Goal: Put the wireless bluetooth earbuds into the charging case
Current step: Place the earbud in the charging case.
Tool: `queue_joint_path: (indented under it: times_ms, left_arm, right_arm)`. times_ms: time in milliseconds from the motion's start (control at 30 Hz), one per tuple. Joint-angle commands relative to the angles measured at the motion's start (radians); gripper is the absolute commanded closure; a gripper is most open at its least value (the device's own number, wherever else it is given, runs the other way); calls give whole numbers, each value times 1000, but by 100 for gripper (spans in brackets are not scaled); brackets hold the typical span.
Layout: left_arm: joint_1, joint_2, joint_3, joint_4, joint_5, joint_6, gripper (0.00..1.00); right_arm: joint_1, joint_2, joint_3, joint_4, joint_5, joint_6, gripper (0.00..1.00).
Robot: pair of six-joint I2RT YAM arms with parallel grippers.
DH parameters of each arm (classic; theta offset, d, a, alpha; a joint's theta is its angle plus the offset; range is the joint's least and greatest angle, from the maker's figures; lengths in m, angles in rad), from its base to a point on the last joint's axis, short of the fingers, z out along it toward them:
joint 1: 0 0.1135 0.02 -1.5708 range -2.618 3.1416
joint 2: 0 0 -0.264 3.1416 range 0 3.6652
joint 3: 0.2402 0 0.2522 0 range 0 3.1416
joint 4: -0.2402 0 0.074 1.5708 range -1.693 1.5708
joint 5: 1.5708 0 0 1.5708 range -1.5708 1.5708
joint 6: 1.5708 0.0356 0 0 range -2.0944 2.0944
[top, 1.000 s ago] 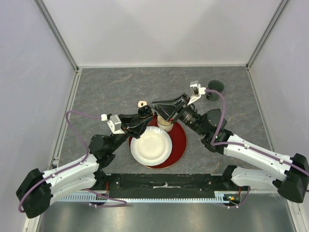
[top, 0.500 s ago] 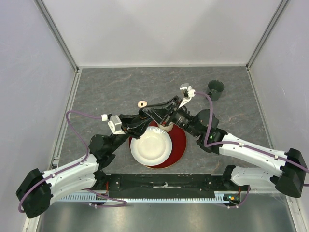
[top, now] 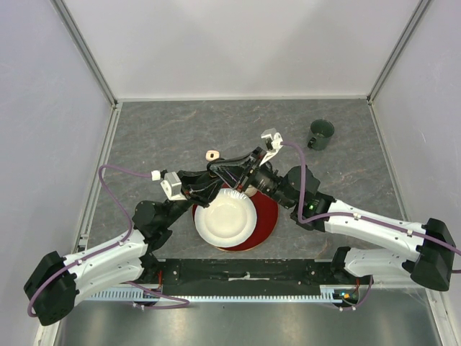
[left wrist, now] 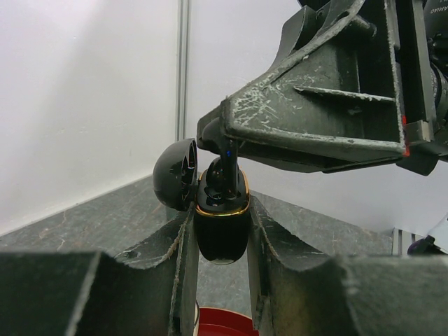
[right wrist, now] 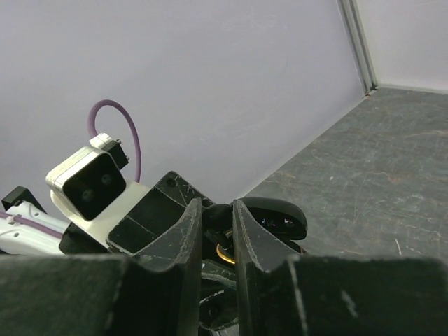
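**Right arm meets the left over the plates**

Since a second ago your right arm has moved left and toward the bases. Its wrist still sits against the left arm's tool. The left arm has stayed where it was.

Starting at the left, your left gripper (left wrist: 220, 210) is clamped on the charging case (left wrist: 222, 234), one finger on each side of its black body. The case sits upright, with a gold rim around its mouth. Its lid (left wrist: 175, 173) is swung open to the left.

A black earbud (left wrist: 225, 171) stands in the mouth of the case, stem up, with a small blue light on the stem. You cannot tell how deep it sits, because the rim hides its lower end.

Your right gripper (right wrist: 217, 217) is pinched together on that earbud. In the right wrist view only a dark sliver of it shows between the fingers.

From above, both tools overlap, so the case and earbud cannot be made out there. A small pale object (top: 211, 154) lies on the table (top: 158, 137) just beyond them, too small to identify.

Nearer the bases, a white paper plate (top: 225, 216) rests on a red plate (top: 268, 213), which the right wrist partly covers. A dark cup (top: 320, 133) stands well apart at the far right.
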Motion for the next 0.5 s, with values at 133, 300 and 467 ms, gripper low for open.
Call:
queue_joint_path:
  times_ms: [133,300,467]
  left_arm:
    - [2,-19,22,47,9,-7,98]
    - [2,-11,22,48,14,-6,98]
    - [1,-2,17,56,9,-6,98]
  right_arm:
    - [9,10,14,39,84,-17,100]
    - [9,21,14,41,79,0,100]
    - [10,17,11,45,68,12,100]
